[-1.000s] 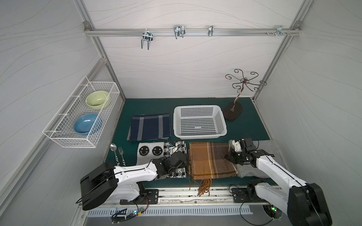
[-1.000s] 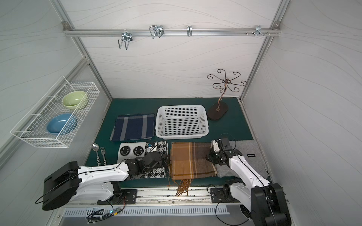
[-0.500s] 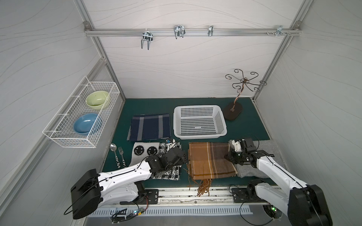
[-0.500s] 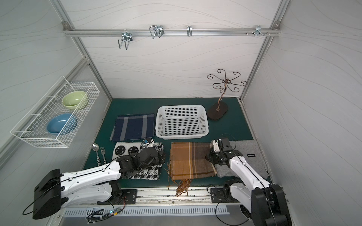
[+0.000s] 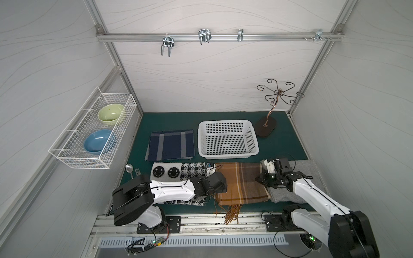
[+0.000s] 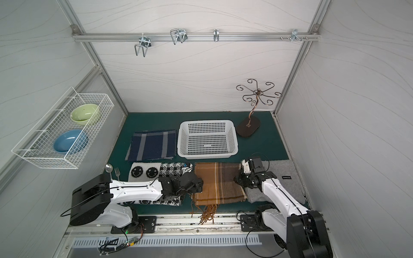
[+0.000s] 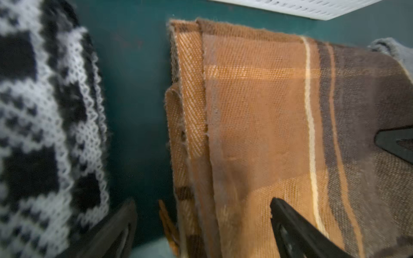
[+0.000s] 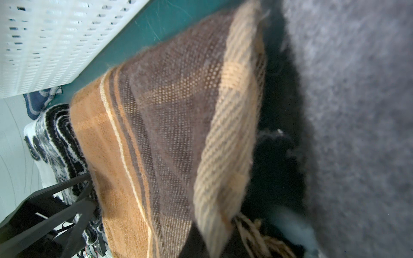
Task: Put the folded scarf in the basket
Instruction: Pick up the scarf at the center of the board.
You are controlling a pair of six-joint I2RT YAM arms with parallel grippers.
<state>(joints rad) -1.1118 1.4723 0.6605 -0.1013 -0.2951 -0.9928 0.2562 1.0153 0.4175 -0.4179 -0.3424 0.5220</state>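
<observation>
Step in hand, as judged: a two-sided pickup of the brown plaid scarf, not yet lifted.

- Green mat is crowded. The basket sits centre frame in both top views. It is empty, with its near rim just above the scarf's upper edge.
- Neighbouring cloths flank the scarf: a black-and-white scarf to its left and a grey scarf close to its right edge. A good lift takes only the brown layers and drags neither neighbour along.
- The scarf is folded in several layers, with fringe hanging off the lower edge. The robot should bite all the layers at the left edge, or the fold will likely open in the air.
- It should raise both sides together, high enough for the fringe to clear the rim, then carry a short way toward the top of the frame.

Scarf relative to the grippers:

- Left gripper is at the scarf's left edge, jaws spread wide and holding nothing. In the left wrist view, one fingertip is over the brown cloth and the other is over the bare mat strip, so they straddle the stacked edge.
- Right gripper is at the scarf's right edge, jaws closed. In the right wrist view that edge rises toward the camera, which suggests it is pinched.
</observation>
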